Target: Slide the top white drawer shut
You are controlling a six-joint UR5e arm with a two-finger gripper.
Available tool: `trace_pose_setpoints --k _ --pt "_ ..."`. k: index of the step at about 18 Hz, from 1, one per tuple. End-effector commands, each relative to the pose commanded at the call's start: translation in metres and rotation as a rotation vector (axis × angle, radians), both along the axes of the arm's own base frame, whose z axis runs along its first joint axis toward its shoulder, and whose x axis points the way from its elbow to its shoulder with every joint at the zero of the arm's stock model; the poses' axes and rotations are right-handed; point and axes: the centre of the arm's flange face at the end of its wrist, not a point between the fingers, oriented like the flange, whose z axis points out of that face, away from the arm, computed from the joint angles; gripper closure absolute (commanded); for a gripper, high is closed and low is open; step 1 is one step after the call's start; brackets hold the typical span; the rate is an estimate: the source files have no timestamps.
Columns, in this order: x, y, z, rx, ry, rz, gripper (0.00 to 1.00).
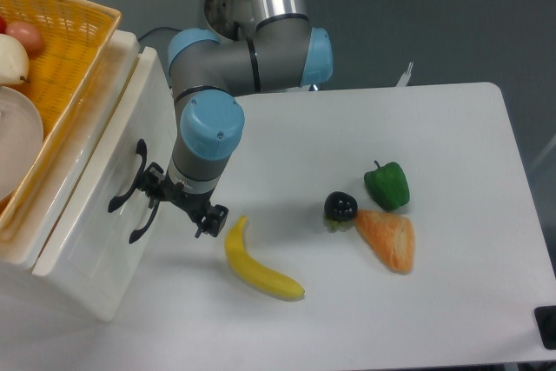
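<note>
At far left, woven yellow basket (65, 49) atop the cabinet, holding pale round items. Just below and right of it, top white drawer (91, 188), pushed shut, curved black handle (126, 182) on its front. Against that front at lower centre-left, gripper (178, 204); fingers apart. Right of it on the white table (452, 154): banana (256, 265), dark round fruit (340, 207), orange wedge (389, 239), green pepper (387, 185).

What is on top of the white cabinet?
A woven yellow basket sits on it, holding a white plate and some fruit. The cabinet top under the basket is hidden.
</note>
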Motion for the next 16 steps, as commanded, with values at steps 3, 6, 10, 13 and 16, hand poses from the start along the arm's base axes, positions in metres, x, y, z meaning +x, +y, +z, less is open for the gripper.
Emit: trace_pose_setpoints --k 3,6,10,13,16 --pt "0.001 0.000 0.000 0.000 0.000 -0.002 0.00" --pt "0.001 0.000 0.000 0.001 -0.001 -0.002 0.00" --pt "0.001 0.001 0.000 0.004 -0.005 -0.003 0.00" --pt "-0.006 0.000 0.005 0.012 0.006 0.005 0.00" --pt "-0.037 -0.006 0.020 0.042 0.031 0.040 0.00"
